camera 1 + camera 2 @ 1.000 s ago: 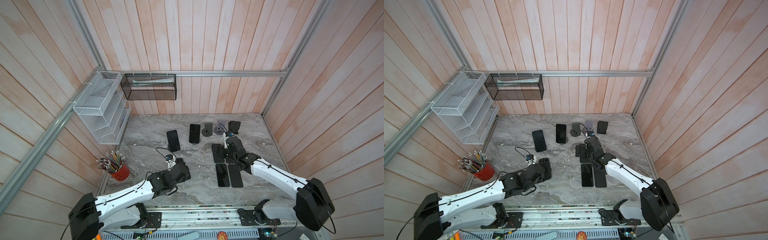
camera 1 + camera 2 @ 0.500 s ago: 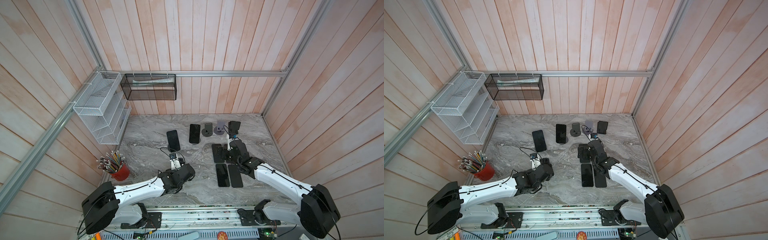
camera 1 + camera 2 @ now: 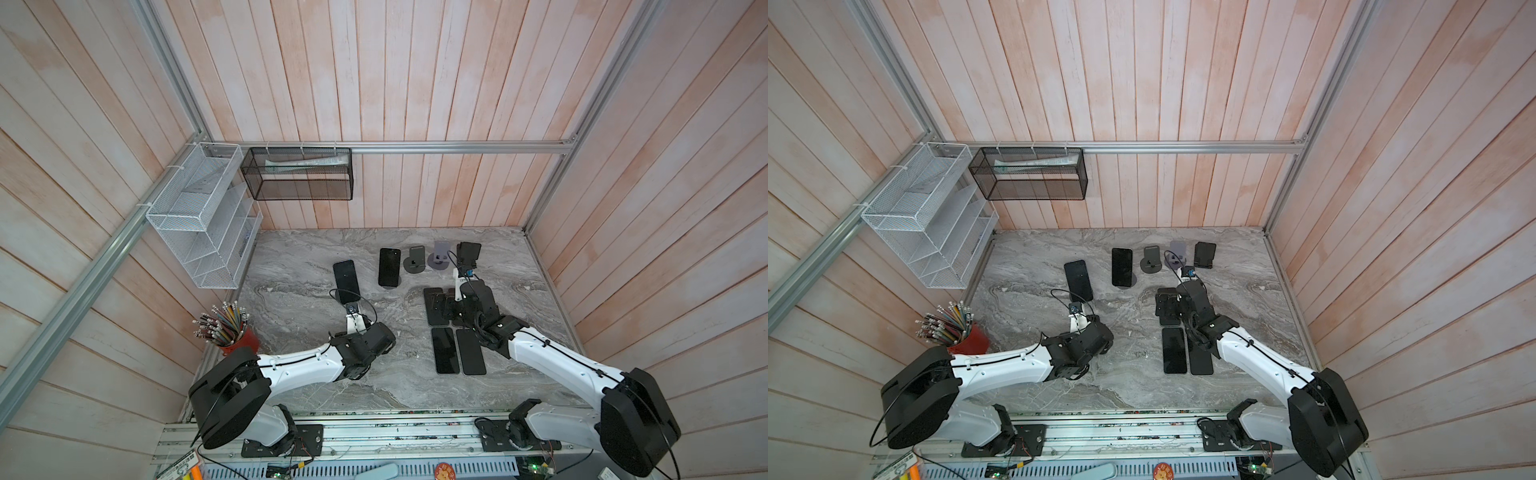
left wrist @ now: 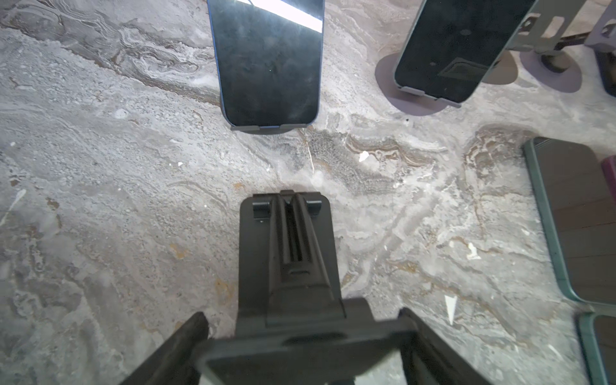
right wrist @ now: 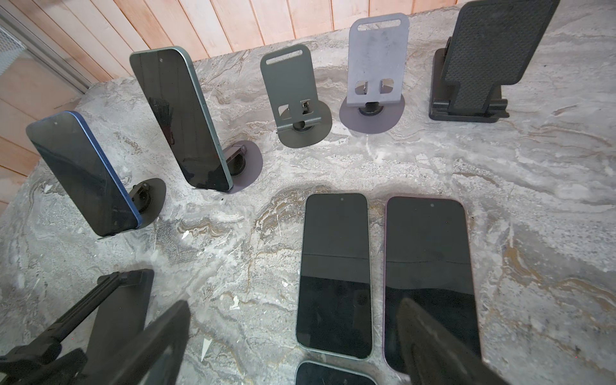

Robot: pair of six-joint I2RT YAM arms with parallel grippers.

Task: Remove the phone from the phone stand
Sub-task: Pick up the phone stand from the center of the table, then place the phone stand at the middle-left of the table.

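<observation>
Two phones lean on phone stands near the back. A blue-edged phone [image 3: 345, 281] [image 4: 268, 63] [image 5: 83, 173] rests on a dark round-based stand [image 5: 150, 196]. A green-edged phone [image 3: 389, 267] [image 4: 446, 50] [image 5: 180, 120] rests on a purple-based stand [image 5: 246, 166]. My left gripper [image 4: 303, 330] [image 3: 374, 338] sits in front of the blue phone, its fingers [image 4: 186, 336] apart on either side of a black folding stand's [image 4: 286, 253] plate. My right gripper [image 5: 295, 303] [image 3: 446, 307] hangs open over flat-lying phones [image 5: 335, 273], holding nothing.
Three empty stands line the back: dark grey [image 3: 415, 259], lavender [image 3: 439, 254], black textured [image 3: 468, 252]. Several phones [image 3: 445, 351] lie flat beside the right arm. A red pencil cup [image 3: 232, 338] stands front left. Wire racks [image 3: 199, 216] hang on the left wall.
My left gripper's jaws have narrowed around the black folding stand and its wrist has turned slightly. The right arm has drifted a little to the right over the flat phones.
</observation>
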